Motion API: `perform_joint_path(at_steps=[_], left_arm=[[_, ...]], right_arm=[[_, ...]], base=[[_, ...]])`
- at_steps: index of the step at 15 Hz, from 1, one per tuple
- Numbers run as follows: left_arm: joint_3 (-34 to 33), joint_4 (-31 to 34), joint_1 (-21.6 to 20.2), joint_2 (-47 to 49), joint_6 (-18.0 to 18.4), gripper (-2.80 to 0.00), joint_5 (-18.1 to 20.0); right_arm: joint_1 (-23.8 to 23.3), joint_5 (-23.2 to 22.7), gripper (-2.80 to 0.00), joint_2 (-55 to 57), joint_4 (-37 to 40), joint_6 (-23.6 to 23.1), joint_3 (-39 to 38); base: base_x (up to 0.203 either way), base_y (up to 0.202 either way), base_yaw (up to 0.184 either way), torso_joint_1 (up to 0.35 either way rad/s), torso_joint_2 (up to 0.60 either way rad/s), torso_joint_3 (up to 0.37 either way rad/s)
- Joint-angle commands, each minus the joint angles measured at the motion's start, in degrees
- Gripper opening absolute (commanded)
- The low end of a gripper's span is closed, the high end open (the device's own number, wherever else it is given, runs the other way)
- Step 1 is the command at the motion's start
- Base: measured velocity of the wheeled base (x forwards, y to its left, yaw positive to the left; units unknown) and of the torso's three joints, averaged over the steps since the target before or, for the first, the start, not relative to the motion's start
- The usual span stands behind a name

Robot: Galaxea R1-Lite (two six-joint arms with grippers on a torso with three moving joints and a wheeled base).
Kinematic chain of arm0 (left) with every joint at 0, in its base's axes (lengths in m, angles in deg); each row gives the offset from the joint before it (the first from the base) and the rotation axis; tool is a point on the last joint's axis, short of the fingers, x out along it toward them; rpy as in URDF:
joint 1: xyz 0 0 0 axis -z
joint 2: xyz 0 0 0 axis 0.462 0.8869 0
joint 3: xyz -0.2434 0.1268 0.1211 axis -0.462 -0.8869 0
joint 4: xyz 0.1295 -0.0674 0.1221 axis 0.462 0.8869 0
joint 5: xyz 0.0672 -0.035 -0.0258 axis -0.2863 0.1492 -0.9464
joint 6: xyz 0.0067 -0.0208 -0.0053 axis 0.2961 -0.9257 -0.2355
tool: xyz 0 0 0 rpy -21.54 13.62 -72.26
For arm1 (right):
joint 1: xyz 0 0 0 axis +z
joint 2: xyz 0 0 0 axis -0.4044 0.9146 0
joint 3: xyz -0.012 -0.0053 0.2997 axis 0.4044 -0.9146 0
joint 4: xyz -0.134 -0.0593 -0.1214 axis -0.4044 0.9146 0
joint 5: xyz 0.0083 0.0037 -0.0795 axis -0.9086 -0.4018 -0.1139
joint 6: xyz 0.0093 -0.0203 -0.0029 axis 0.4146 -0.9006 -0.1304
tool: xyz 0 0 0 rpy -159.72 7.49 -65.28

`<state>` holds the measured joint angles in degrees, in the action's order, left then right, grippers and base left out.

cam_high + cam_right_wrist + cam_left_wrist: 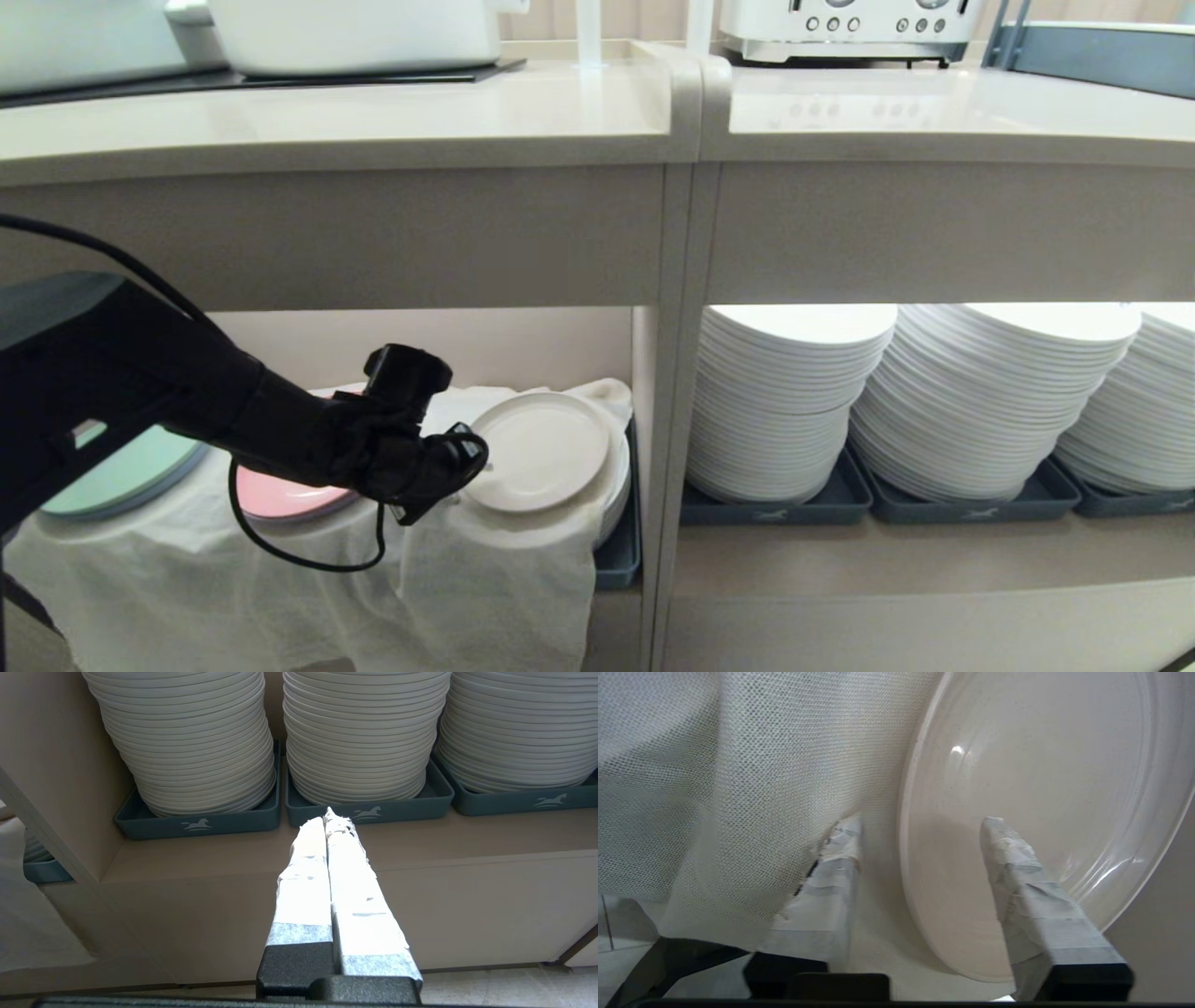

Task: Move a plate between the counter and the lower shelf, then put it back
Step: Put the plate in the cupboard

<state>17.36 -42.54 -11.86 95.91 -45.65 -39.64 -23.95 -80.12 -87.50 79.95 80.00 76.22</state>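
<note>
Left gripper (920,830), fingers spread astride the plate (540,451) rim, on the cloth-draped lower shelf (280,560) stack

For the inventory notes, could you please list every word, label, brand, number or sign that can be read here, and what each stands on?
No readable words or numbers anywhere.
Dark-grey plastic trays under the stacked glossy white plates: a white horse emblem on each front wall, no lettering.
White toaster-like appliance on the right-hand beige worktop: round knobs only; any markings are too small to read.
Small round cream-beige plate and white mesh cloth: no markings.
</note>
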Motion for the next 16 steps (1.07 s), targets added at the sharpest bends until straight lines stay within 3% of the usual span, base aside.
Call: perform_joint_path(at_steps=[1,9,16], left_arm=[[-0.1,0.2,0.0,0.1,-0.4,0.0,0.0],[-0.1,0.3,0.3,-1.7,0.1,0.0,0.0],[-0.1,0.3,3.0,-3.8,-0.2,0.0,0.0]], right_arm=[[0.0,0.0,-2.8,0.0,0.0,0.0,0.0],[0.0,0.0,-2.8,0.0,0.0,0.0,0.0],[0.0,0.0,-2.8,0.0,0.0,0.0,0.0]], base=[[0.0,0.0,0.0,0.0,0.0,0.0],[0.0,0.0,0.0,0.0,0.0,0.0],[0.0,0.0,0.0,0.0,0.0,0.0]])
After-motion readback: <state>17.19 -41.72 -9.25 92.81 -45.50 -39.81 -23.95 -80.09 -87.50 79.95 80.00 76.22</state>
